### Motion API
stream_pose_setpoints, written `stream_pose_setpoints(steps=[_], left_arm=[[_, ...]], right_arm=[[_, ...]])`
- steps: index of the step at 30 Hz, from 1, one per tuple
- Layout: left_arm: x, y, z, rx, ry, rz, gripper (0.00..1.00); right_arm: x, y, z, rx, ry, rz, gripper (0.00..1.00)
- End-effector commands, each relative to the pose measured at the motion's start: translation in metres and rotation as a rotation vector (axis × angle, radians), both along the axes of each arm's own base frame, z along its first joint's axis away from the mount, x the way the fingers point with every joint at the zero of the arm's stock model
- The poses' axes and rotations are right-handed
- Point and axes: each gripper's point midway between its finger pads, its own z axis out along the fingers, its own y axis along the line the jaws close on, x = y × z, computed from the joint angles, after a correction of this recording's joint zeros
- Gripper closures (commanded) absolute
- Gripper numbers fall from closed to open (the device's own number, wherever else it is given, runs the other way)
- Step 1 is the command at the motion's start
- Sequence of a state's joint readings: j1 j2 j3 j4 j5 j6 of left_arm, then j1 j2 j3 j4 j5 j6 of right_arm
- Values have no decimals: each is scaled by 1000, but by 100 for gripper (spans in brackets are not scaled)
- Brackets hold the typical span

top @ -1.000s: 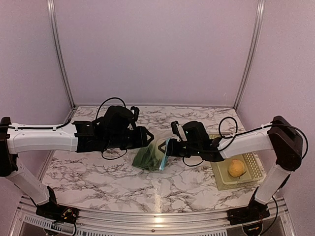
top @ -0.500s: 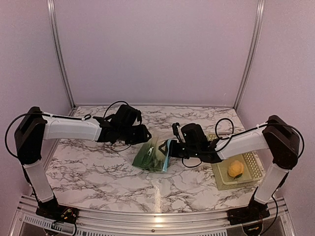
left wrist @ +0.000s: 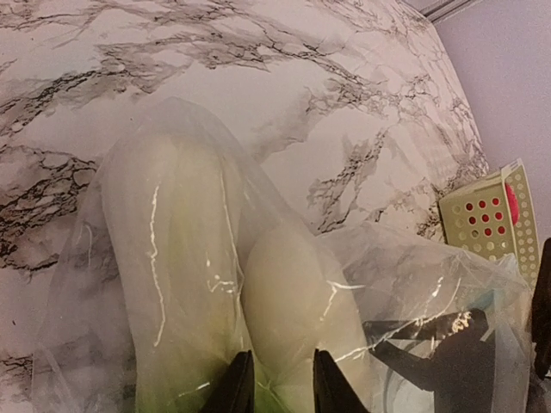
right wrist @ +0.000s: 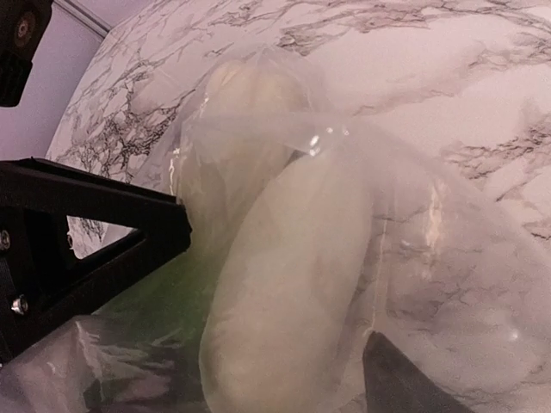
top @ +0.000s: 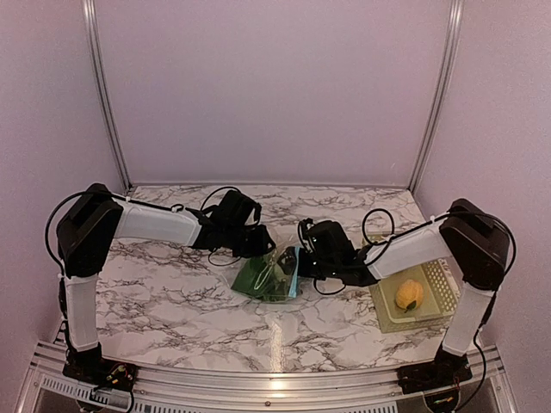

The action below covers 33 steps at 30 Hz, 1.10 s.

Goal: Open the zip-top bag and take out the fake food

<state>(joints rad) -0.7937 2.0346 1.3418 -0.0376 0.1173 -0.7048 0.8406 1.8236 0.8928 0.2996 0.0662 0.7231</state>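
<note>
The zip-top bag point(top: 269, 280) lies on the marble table between my grippers, its light blue zipper strip point(top: 294, 262) towards the right arm. The green leafy, white-stemmed vegetable point(left wrist: 172, 258) is inside it, and its stems also fill the right wrist view point(right wrist: 284, 284). My left gripper point(left wrist: 280, 387) is closing on the bag's film over the stems, its jaws a narrow gap apart. My right gripper point(top: 301, 261) is at the bag's mouth. Only one of its fingers point(right wrist: 396, 383) shows, set wide beside a white stem. A yellow-orange fruit point(top: 409, 294) lies in the basket.
The pale yellow-green lattice basket point(top: 441, 288) stands at the right near the table's edge. In the left wrist view, something red point(left wrist: 513, 205) shows through the holes in its wall point(left wrist: 482, 219). The left gripper's black body point(right wrist: 86, 249) sits close to the right gripper. Purple walls enclose the table.
Both grippers have come lower and closer together. The bag has stayed in much the same place. The left arm's elbow has swung inward.
</note>
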Motion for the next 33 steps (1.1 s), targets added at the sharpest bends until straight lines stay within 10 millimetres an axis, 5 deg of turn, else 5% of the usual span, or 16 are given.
stream_pose_setpoints(steps=[1,8,13,18,23,33], left_arm=[[-10,4,-18,5,43,-6,77],[-18,10,-24,-20,56,4,80],[-20,17,-30,3,63,29,81],[-14,38,-46,62,84,79,81],[-11,55,-60,115,107,100,81],[-6,60,-62,118,107,107,81]], right_arm=[[6,13,-3,-19,-10,18,33],[3,22,-22,-122,19,42,33],[2,22,-30,-161,55,43,44],[-3,18,-4,-133,27,56,62],[-17,17,30,-61,-3,111,63],[-40,2,56,-25,-1,149,64]])
